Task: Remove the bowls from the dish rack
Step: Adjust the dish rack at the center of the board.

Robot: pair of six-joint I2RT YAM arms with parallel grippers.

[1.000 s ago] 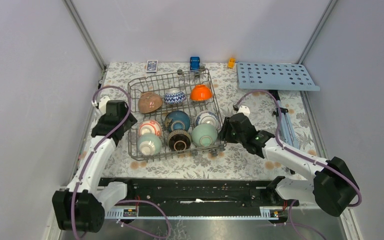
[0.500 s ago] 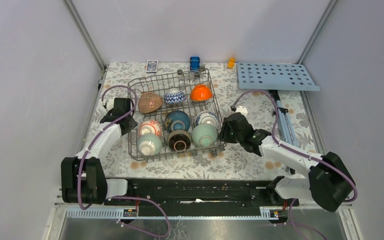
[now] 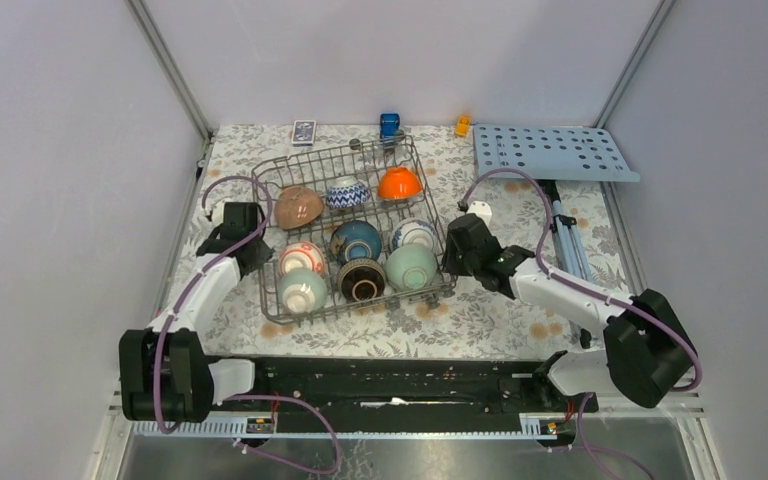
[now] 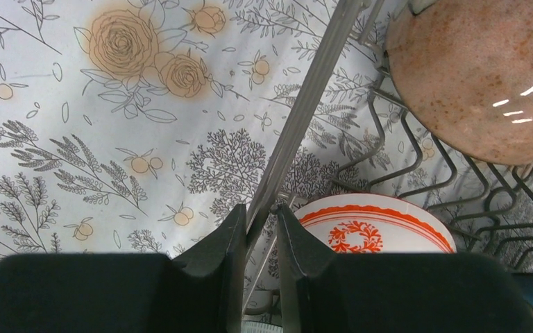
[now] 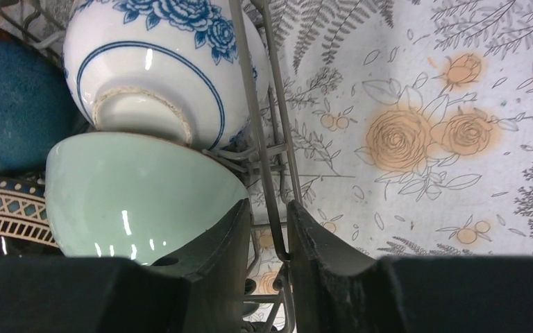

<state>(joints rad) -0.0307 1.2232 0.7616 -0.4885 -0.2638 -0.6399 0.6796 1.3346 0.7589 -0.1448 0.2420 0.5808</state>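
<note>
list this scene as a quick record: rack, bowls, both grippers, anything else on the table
dish rack: grey wire, on the floral cloth
bowls: nine, all in the rack, none unloaded
far row: speckled brown bowl, blue-patterned bowl, orange bowl
left gripper: fingers astride the rack's left rim wire, looks clamped
right gripper: fingers astride the right rim wire, beside a pale green bowl; grip unclear
far edge: card box, small blue object, small orange object, light-blue board with holes

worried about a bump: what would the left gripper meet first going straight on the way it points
Probably the dish rack rim wire, which the fingers of the left gripper straddle; depth is unclear.
</note>
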